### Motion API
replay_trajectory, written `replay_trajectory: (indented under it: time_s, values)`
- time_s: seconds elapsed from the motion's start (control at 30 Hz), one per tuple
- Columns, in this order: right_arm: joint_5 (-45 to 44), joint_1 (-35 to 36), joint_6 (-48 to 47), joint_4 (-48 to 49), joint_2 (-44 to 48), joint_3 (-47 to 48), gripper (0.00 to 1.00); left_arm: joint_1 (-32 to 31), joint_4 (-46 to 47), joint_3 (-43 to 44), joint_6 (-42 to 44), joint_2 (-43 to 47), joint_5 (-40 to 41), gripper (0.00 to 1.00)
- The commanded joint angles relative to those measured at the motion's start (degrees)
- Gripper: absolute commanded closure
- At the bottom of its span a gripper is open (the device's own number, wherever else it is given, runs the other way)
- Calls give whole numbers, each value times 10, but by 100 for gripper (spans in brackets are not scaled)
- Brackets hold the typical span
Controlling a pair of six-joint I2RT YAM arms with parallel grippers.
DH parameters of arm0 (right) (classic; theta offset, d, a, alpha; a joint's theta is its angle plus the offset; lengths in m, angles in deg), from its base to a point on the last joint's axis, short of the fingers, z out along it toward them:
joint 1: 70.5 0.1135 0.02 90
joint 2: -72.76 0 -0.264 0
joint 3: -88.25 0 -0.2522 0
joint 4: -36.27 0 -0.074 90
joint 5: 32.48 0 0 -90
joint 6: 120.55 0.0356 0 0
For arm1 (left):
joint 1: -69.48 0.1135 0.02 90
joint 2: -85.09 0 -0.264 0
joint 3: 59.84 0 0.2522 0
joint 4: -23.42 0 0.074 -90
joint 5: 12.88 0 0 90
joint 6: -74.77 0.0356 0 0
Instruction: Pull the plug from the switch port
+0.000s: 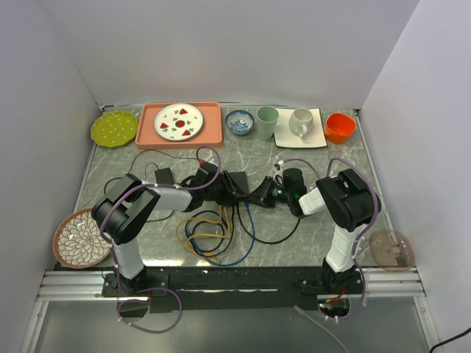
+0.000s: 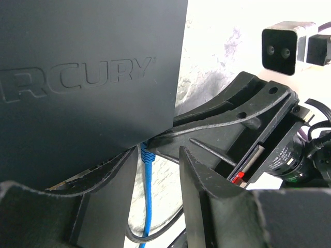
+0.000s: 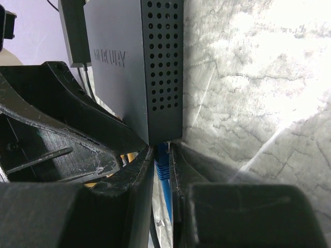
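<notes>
Locating the plug: the blue plug sits in a port at one corner of the switch, and its blue cable trails back towards my bases.
Plug handling: I judge it small and light, a stiff plastic body under a softer boot that is not slippery. A latch tab probably holds it in, but neither wrist view shows one.
Where to hold: the two flat sides of the boot, close to the port. The cable would flex and take strain, so I would not hold there.
Switch: a flat matte black box with a vented side and a lettered top, lying mid-table between my two arms. I judge it light enough to drag along with the plug unless it is braced.
Right claw: nearly closed, one finger on each side of the plug, pinching the boot.
Left claw: the fingers are about half apart at the switch's corner, with the cable visible in the gap. I cannot tell whether they clamp the switch or only stand beside it.
Pull direction: in my judgement, straight out along the port, with no twisting.
Surroundings: the marbled table carries loose cables coiled on my side of the switch, and these could snag.
</notes>
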Motion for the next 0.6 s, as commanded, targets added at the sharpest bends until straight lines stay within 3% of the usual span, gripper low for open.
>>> replay_trajectory:
  time_s: [0.0,0.57]
  values:
    - [2,11,-58,-122,-17,-47,100,9,-27,16,0,-18,69,55]
    - [37,21,-67,-141,-20,-39,100,17,-33,26,-17,-15,87,55]
